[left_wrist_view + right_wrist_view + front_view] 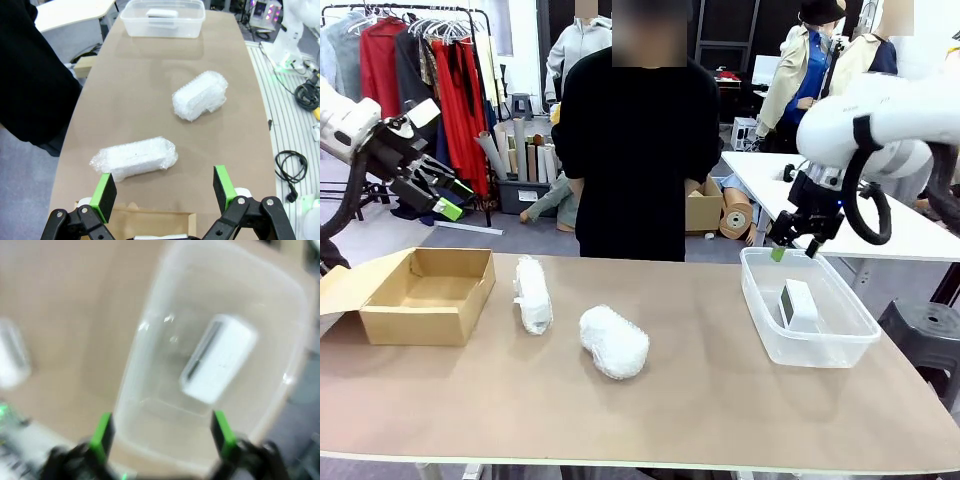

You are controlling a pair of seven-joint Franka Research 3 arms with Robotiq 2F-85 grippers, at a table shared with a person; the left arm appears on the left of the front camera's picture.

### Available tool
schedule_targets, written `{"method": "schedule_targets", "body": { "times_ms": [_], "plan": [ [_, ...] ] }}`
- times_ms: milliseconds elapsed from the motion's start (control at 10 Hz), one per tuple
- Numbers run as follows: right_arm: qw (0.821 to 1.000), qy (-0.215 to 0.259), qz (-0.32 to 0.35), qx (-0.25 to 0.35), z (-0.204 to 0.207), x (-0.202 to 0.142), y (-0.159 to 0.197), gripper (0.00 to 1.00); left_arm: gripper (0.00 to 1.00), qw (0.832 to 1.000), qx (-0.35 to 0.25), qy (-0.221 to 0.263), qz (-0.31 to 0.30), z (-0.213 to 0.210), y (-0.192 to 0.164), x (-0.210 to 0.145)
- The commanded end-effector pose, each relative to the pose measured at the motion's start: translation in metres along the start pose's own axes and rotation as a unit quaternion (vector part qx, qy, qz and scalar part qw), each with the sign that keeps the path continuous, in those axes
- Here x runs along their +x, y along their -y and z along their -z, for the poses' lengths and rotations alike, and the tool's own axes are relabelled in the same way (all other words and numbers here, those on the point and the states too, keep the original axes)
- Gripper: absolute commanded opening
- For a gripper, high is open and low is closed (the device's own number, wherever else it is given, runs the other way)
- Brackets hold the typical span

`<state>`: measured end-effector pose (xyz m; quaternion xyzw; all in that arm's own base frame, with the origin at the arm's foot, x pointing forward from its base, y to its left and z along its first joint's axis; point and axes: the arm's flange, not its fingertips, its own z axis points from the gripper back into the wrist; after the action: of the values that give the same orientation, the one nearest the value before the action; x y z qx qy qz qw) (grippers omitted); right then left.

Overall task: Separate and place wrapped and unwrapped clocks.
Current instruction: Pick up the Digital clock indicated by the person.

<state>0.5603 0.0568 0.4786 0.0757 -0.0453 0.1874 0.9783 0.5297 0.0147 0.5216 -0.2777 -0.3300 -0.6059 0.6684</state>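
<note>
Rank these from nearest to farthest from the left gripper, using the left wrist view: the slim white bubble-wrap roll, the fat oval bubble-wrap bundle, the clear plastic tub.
1. Slim white bubble-wrap roll, just beyond the open jaws of the left gripper.
2. Fat oval bubble-wrap bundle, midway, farther right.
3. Clear plastic tub, farthest, at picture top.

The left arm [342,125] comes in high from the left side. Its wrist is bent so that the left gripper [455,198] hangs in the air, tilted down and in toward the middle, with the jaws spread wide and nothing between the green pads [106,196]. The right arm [880,125] arches in from the right with its wrist turned downward, and the right gripper [795,250] points almost straight down, jaws likewise wide apart and empty.
</note>
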Motion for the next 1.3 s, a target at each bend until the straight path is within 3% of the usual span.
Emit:
{"method": "schedule_targets", "body": {
  "times_ms": [0,200,300,500,600,700,800,1200],
  "plan": [
    [0.985,-0.019,-0.149,0.089,-0.018,-0.009,0.002,1.00,1.00,1.000,-0.001,0.002,0.000,0.000,0.000,0.000],
    [0.949,0.023,-0.287,0.129,-0.031,-0.019,-0.017,1.00,1.00,1.000,-0.001,0.002,0.000,0.000,0.000,0.000],
    [0.927,0.063,-0.333,0.159,-0.033,-0.021,-0.023,1.00,1.00,1.000,-0.001,0.002,0.000,0.000,0.000,0.000],
    [0.890,0.090,-0.384,0.229,-0.043,-0.017,-0.017,1.00,1.00,1.000,-0.001,0.002,0.000,0.000,0.000,0.000],
    [0.883,0.101,-0.387,0.245,-0.041,-0.014,-0.013,1.00,1.00,1.000,-0.001,0.002,0.000,0.000,0.000,0.000],
    [0.892,0.113,-0.365,0.241,-0.044,-0.010,-0.007,1.00,1.00,1.000,-0.001,0.002,0.000,0.000,0.000,0.000],
    [0.895,0.102,-0.384,0.203,-0.041,-0.020,-0.028,1.00,1.00,1.000,-0.001,0.002,0.000,0.000,0.000,0.000],
    [0.891,0.103,-0.385,0.219,-0.039,-0.018,-0.023,1.00,1.00,1.000,-0.001,0.002,0.000,0.000,0.000,0.000]
  ]
}}
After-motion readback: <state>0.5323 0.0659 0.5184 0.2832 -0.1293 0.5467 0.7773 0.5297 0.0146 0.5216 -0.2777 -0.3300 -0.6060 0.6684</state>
